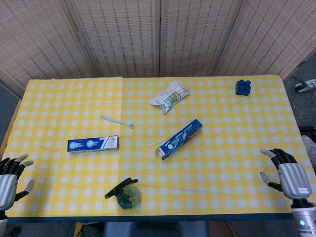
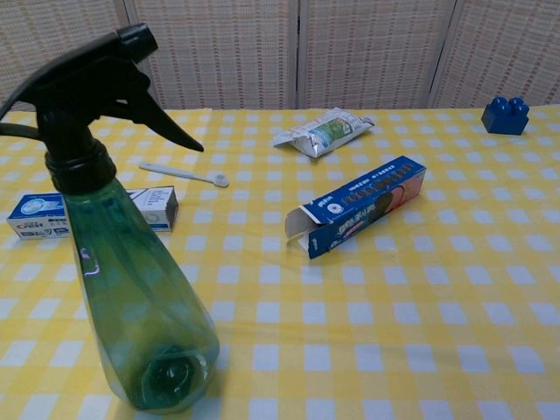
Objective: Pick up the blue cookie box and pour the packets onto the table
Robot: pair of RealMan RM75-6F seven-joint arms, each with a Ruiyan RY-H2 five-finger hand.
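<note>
The blue cookie box (image 1: 179, 138) lies flat near the table's middle, its near end flap open; the chest view shows the cookie box (image 2: 363, 204) with the open flap facing the camera. No packets show outside it. My left hand (image 1: 11, 177) hovers at the table's near left corner with fingers spread and nothing in it. My right hand (image 1: 288, 174) sits at the near right edge, fingers apart and empty, well to the right of the box. Neither hand appears in the chest view.
A green spray bottle (image 1: 125, 193) stands at the near edge, looming large as the spray bottle (image 2: 122, 245) in the chest view. A toothpaste box (image 1: 93, 143) lies left, a white spoon (image 1: 116, 121) behind it, a foil snack bag (image 1: 169, 97) further back, a blue block (image 1: 242, 87) far right.
</note>
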